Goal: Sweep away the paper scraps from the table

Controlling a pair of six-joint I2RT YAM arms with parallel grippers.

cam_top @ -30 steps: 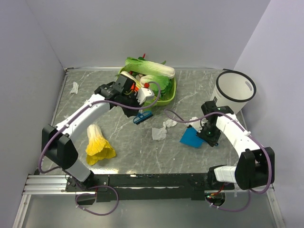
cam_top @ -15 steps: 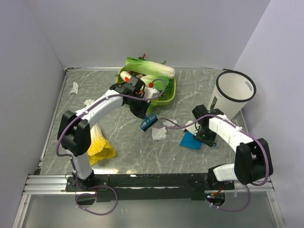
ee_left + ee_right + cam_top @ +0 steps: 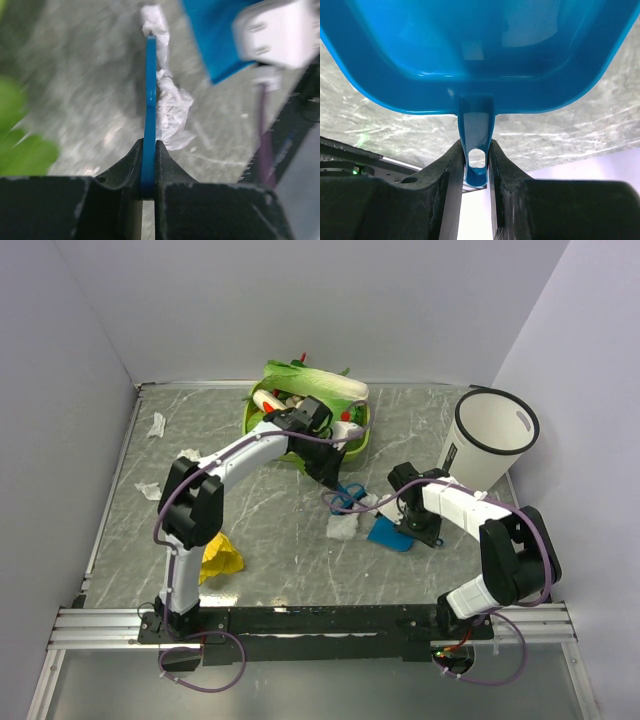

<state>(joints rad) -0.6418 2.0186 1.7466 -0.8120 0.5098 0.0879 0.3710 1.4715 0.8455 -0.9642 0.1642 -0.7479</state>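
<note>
1. Seen from above, the left gripper (image 3: 338, 485) is clamped on a blue brush (image 3: 350, 499), its head down on the table (image 3: 260, 530) just beside the blue dustpan (image 3: 388, 534). The right gripper (image 3: 414, 524) holds the dustpan by its handle. One of the paper scraps (image 3: 342, 527) lies just beside the dustpan's open edge, and a second sits between brush and dustpan. Three more wads (image 3: 157, 425) lie well apart from the dustpan, out beyond the left arm and towards the table's rail. A white bin (image 3: 490, 435) stands near the dustpan on its other side. The job looks barely begun: the near scraps are only being herded, and the far ones are untouched.

2. From the left wrist, the black fingers (image 3: 125, 162) are shut tight on the thin blue blade of the brush (image 3: 150, 100). A crumpled wad (image 3: 172, 107) presses against the blade on the dustpan's side, and another shows at the blade's tip. The dustpan (image 3: 212, 35) waits near them, its mouth not yet reached.

3. From the right wrist, both fingers (image 3: 447, 165) pinch the dustpan's narrow handle (image 3: 476, 135), with the pan (image 3: 480, 45) resting low over the marble-patterned surface. No scrap can be made out inside the pan here. By this evidence every wad has yet to be collected and carried to the bin.
</note>
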